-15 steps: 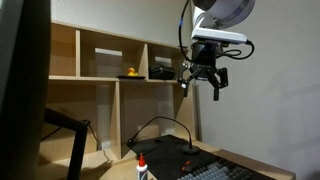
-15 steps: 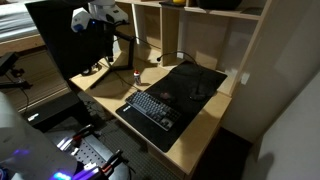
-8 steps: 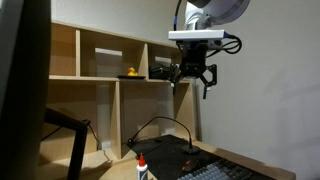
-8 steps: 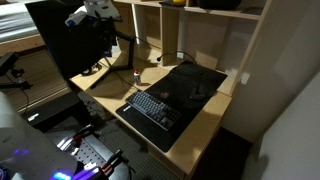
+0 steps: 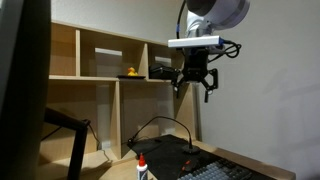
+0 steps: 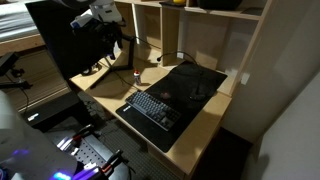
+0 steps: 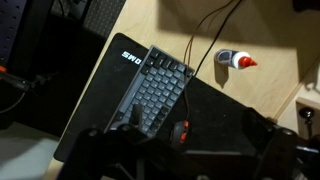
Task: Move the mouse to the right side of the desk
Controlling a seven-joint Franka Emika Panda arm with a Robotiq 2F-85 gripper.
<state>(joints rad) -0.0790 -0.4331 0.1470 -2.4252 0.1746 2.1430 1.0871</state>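
The mouse [image 7: 180, 130] is small and black with red trim. It lies on the dark desk surface [image 7: 235, 112] just beside the black keyboard [image 7: 155, 90], its cable running up past the keyboard. My gripper [image 5: 195, 84] hangs high in the air, well above the desk, open and empty. In the wrist view its dark fingers [image 7: 205, 155] frame the bottom of the picture, with the mouse far below between them. The desk surface [image 6: 195, 80] and keyboard [image 6: 152, 108] also show in an exterior view; the mouse is small but can be made out there.
A white glue bottle with a red cap [image 7: 237, 60] stands on the light wood beside the dark surface; it also shows in an exterior view [image 5: 141, 168]. A light wooden shelf unit [image 5: 100, 80] holds a yellow duck [image 5: 129, 73]. A dark monitor [image 6: 65, 40] stands nearby.
My gripper has shifted a little toward the shelf and turned about its wrist, staying high above the desk. The mouse and keyboard have not moved.
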